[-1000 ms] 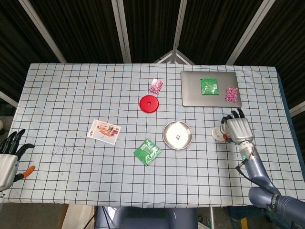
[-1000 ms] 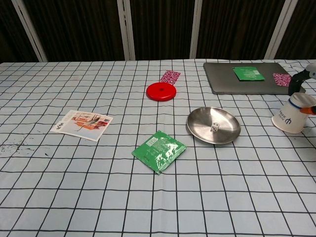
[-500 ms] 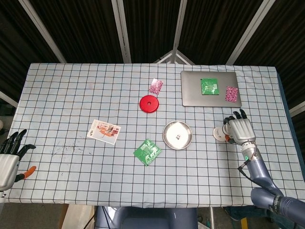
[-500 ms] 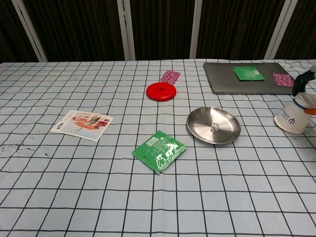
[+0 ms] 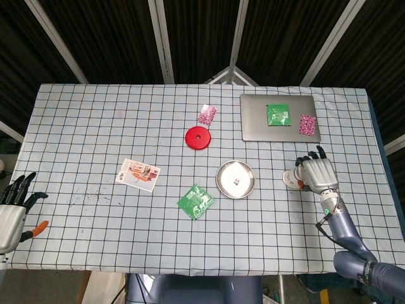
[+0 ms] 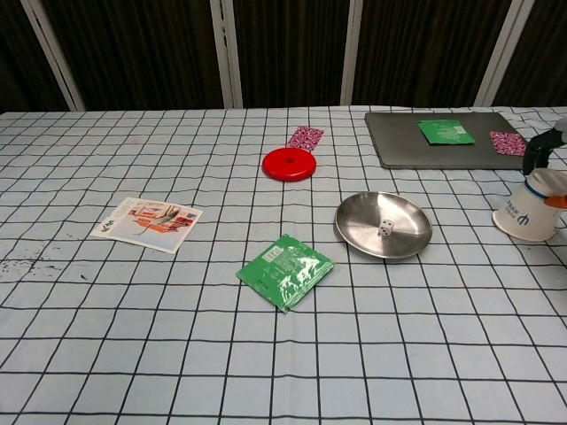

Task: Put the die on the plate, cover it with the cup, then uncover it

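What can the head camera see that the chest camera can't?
Only the head view shows the left robot hand, fingers apart, at the table's near left edge, and most of the right robot hand gripping the cup. Only the chest view shows the cup's printed side, mouth down, and the die's dots. Both show the die on the plate, the red disc and the green packet.

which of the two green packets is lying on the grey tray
The far green packet, beside the pink packet on the grey tray. The other green packet lies on the tablecloth.
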Controlling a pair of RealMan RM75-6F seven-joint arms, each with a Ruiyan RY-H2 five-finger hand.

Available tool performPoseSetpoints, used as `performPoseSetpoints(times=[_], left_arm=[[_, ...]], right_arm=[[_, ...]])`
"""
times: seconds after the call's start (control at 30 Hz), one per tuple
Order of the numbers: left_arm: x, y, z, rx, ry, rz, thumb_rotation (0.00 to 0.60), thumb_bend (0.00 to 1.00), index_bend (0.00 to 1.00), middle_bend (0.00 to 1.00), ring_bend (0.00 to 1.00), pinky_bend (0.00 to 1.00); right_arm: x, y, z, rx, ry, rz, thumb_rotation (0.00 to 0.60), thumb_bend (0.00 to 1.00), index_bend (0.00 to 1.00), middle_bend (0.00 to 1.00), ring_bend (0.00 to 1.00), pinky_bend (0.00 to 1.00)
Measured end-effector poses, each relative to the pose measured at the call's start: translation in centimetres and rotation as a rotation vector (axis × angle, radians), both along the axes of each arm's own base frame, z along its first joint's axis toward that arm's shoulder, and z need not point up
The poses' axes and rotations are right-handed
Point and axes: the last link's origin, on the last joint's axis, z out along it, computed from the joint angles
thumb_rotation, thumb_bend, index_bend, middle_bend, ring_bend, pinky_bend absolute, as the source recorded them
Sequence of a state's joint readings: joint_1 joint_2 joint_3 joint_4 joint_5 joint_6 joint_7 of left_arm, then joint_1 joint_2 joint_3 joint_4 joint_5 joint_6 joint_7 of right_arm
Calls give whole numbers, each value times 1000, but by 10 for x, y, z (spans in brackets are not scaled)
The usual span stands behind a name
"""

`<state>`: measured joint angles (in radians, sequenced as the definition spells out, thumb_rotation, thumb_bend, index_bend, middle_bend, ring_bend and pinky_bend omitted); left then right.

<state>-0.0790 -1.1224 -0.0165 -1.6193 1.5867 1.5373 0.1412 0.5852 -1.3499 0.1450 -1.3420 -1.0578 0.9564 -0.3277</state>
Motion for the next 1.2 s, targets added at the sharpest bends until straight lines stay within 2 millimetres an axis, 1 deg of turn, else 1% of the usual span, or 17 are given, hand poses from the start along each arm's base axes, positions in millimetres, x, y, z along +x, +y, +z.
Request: performPoseSetpoints(times=[0.2, 0.33, 0.43, 0.63, 0.8, 0.87, 0.97, 1.1, 1.2], left_arm=[[0, 0, 0, 0, -3, 0, 600, 260, 342, 0, 0, 128], [0, 0, 0, -2, -4, 0, 600, 260, 342, 0, 0, 128], [0, 0, 1, -2, -7, 0, 600, 260, 342, 0, 0, 128], [-1, -1, 3, -1, -18, -2, 600, 260, 342, 0, 0, 128], [-2, -1, 6, -3, -28, -3, 600, 260, 342, 0, 0, 128], [-2, -1, 7, -3, -34, -4, 600, 260, 342, 0, 0, 128], [-3, 0, 8, -2, -42, -3, 600, 260, 342, 0, 0, 128], [-4, 1, 10, -4, -50, -3, 600, 260, 342, 0, 0, 128], [-4, 1, 11, -5, -56, -4, 600, 260, 342, 0, 0, 128]], right_arm=[[4, 1, 0, -2, -3, 16, 600, 403, 428, 489, 256, 0], [12, 1, 2, -3, -8, 38, 600, 404, 431, 489, 256, 0], [23, 1, 3, 1, -14, 63, 600, 405, 431, 489, 256, 0], [56, 2, -2, 34, -43, 118, 600, 403, 431, 489, 256, 0], [90, 0, -16, 85, -51, 160, 600, 403, 431, 489, 256, 0], [105, -1, -26, 106, -67, 175, 600, 403, 431, 489, 255, 0], [123, -1, -39, 133, -70, 206, 600, 404, 431, 489, 256, 0], [141, 0, -56, 164, -69, 239, 600, 404, 431, 489, 255, 0], [149, 0, -67, 174, -51, 256, 600, 404, 431, 489, 255, 0]])
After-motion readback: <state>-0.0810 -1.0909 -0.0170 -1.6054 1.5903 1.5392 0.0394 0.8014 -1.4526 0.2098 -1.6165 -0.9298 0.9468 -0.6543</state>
